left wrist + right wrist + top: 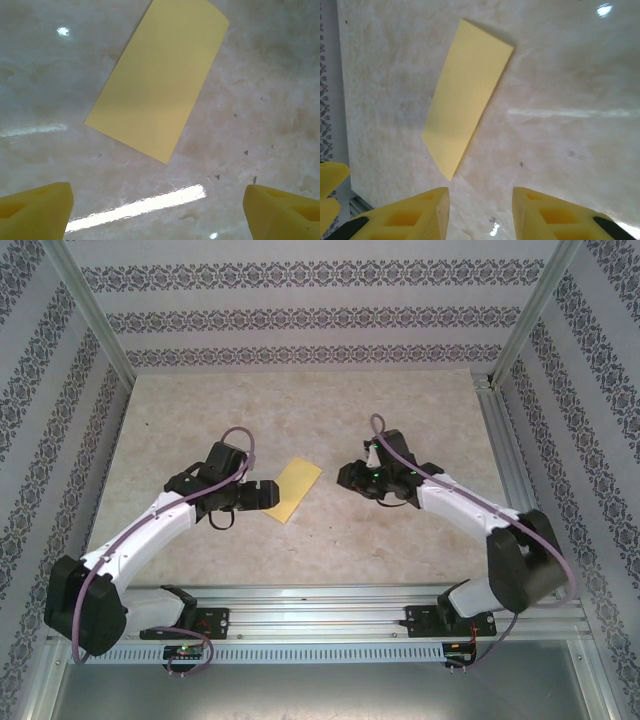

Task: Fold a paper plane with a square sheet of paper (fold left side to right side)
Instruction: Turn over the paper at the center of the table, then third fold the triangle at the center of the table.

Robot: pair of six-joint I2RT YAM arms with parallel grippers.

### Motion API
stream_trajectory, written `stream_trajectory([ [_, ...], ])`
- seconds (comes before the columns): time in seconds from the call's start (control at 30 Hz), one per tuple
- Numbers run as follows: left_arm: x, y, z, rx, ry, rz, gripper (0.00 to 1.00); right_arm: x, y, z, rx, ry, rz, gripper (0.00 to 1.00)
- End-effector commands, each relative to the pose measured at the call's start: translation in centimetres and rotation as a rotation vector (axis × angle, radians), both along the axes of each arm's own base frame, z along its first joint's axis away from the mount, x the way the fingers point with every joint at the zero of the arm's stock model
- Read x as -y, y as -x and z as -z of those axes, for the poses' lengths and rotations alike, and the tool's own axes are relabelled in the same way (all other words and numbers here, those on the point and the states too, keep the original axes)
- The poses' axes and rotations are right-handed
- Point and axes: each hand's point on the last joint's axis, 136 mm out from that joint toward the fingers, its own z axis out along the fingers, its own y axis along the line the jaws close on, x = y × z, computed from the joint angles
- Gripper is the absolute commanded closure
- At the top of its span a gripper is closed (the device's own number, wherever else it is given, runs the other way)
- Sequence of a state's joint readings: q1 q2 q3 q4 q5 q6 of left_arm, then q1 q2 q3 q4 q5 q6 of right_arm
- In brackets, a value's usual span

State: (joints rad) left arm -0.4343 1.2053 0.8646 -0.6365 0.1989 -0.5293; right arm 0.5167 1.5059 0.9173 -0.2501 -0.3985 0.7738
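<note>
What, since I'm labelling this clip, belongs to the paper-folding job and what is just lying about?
Job:
- yellow paper, flat on the table, a narrow rectangle
- left gripper, open
- right gripper, open

Just there:
- marbled table
- patterned walls
- metal rail

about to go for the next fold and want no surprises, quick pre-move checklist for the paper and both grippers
1. paper is a folded rectangle lying on the table: ok
2. left gripper open, nothing held: ok
3. right gripper open, nothing held: ok
4. both grippers apart from the paper: ok
5. folded edges line up exactly: cannot tell
</note>
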Motion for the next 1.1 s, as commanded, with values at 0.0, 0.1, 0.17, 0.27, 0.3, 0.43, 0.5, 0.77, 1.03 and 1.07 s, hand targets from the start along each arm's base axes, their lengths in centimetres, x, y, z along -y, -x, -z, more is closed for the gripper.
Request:
stream_trajectory([
  [0.0,0.8,-1.0,-1.7,0.039,0.212,-0.025,0.11,-6.5,-2.8,-2.1,0.050,-0.169,-0.036,0.65],
  [0.1,-0.1,-1.1,-1.2,0.024,0.263,-0.058,0.10,-9.6,-3.8,-0.7,0.034,-0.169,-0.070,0.67],
  [0.17,-0.8,-1.2,-0.7,0.013,0.291,-0.082,0.09,-10.6,-4.6,0.7,0.019,-0.133,-0.083,0.67],
  [0.27,-1.3,-1.3,0.1,-0.002,0.319,-0.103,0.08,-10.6,-5.2,3.0,-0.020,-0.084,-0.070,0.67],
  [0.3,-1.5,-1.3,0.4,-0.011,0.320,-0.110,0.08,-10.4,-5.2,3.7,-0.029,-0.067,-0.065,0.67],
  [0.43,-1.9,-1.3,1.9,-0.043,0.315,-0.125,0.07,-9.5,-5.1,5.7,-0.054,-0.005,-0.067,0.67],
  [0.5,-1.9,-1.3,2.5,-0.052,0.316,-0.127,0.07,-9.4,-5.1,6.6,-0.070,-0.003,-0.073,0.67],
  [0.77,-1.9,-1.2,4.7,-0.100,0.305,-0.134,0.07,-8.2,-5.2,8.9,-0.100,0.043,-0.070,0.67],
  [1.03,-1.4,-1.9,6.6,-0.141,0.326,-0.142,0.08,-7.3,-5.0,10.4,-0.128,0.060,-0.069,0.67],
  [1.07,-1.1,-2.0,6.7,-0.146,0.338,-0.135,0.09,-7.3,-4.9,10.5,-0.129,0.060,-0.070,0.67],
])
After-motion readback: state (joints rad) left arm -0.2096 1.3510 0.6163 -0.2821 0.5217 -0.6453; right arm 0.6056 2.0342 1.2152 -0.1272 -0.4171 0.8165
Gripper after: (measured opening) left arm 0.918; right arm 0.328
